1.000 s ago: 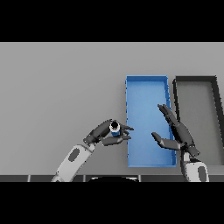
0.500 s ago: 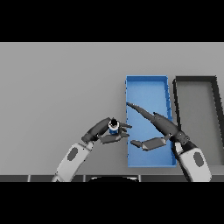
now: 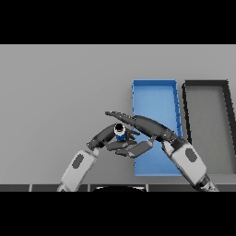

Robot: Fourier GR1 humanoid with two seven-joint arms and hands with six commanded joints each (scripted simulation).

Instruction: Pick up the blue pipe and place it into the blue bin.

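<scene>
Now the blue pipe [image 3: 120, 132] stands upright just off the blue bin's [image 3: 155, 85] left side, at about its nine o'clock, with my left hand [image 3: 105, 137] curled around it from the pipe's eight o'clock side. What has changed over the last second is my right hand [image 3: 146, 130]: it was raised over the bin with fingers spread, and it has since swept across to the pipe, so its long straight fingers now reach past the pipe at twelve o'clock while its thumb lies just beside the pipe at five o'clock. I read this as a handover or two-handed grasp forming; the right hand is open, not yet closed on anything. A black bin [image 3: 206, 85] sits at three o'clock of the blue one, on the grey table [image 3: 60, 92].
</scene>
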